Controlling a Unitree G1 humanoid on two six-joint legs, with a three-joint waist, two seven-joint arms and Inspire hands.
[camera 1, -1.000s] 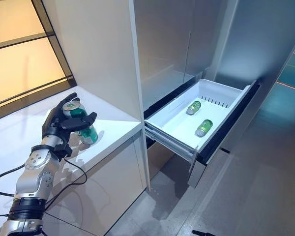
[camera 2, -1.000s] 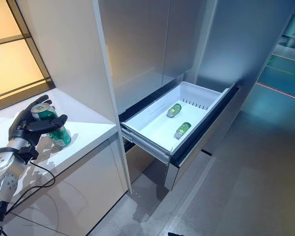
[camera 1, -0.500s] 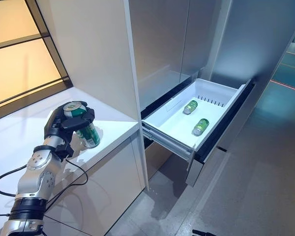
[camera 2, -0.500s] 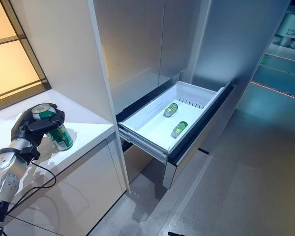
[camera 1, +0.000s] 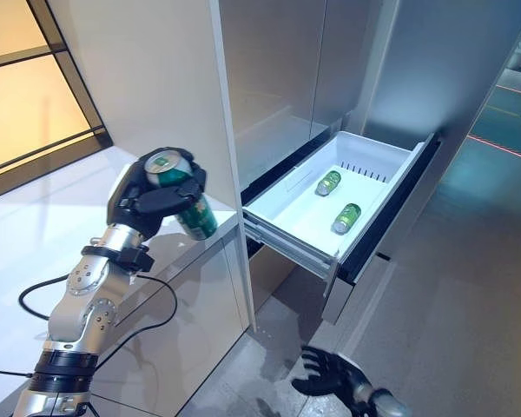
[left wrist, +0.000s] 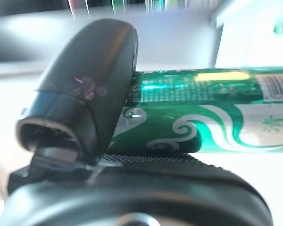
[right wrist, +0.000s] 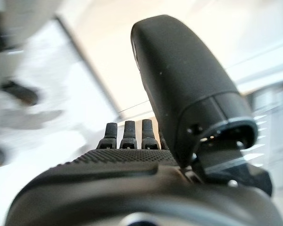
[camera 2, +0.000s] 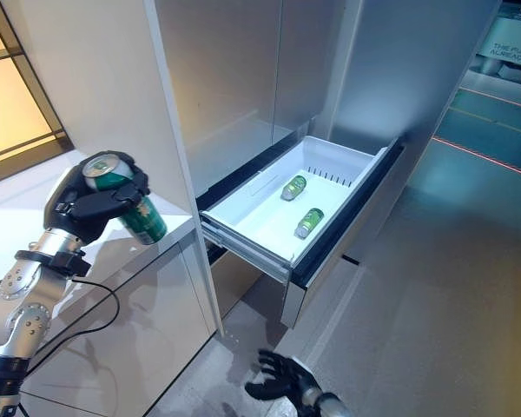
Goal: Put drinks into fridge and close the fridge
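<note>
My left hand (camera 1: 148, 195) is shut on a green can (camera 1: 184, 196) and holds it tilted in the air above the white counter's (camera 1: 35, 234) right end. The can also shows in the left wrist view (left wrist: 212, 110), pinched under the thumb (left wrist: 92, 84). The fridge's white drawer (camera 1: 365, 155) stands pulled open at the middle right, with two green cans (camera 1: 328, 182) (camera 1: 346, 218) lying in it. My right hand (camera 1: 334, 379) hangs low over the floor at the bottom, empty, fingers spread; the right wrist view shows its fingers (right wrist: 127, 134) straight.
A tall white cabinet panel (camera 1: 230, 156) stands between the counter and the drawer. The grey fridge doors (camera 1: 286, 61) rise behind the drawer. Grey tiled floor (camera 1: 451, 330) lies open to the right. A window (camera 1: 35, 95) is at the far left.
My left hand has lifted the green can off the counter and carried it right, toward the panel. My right hand has come into view at the bottom. The camera has shifted.
</note>
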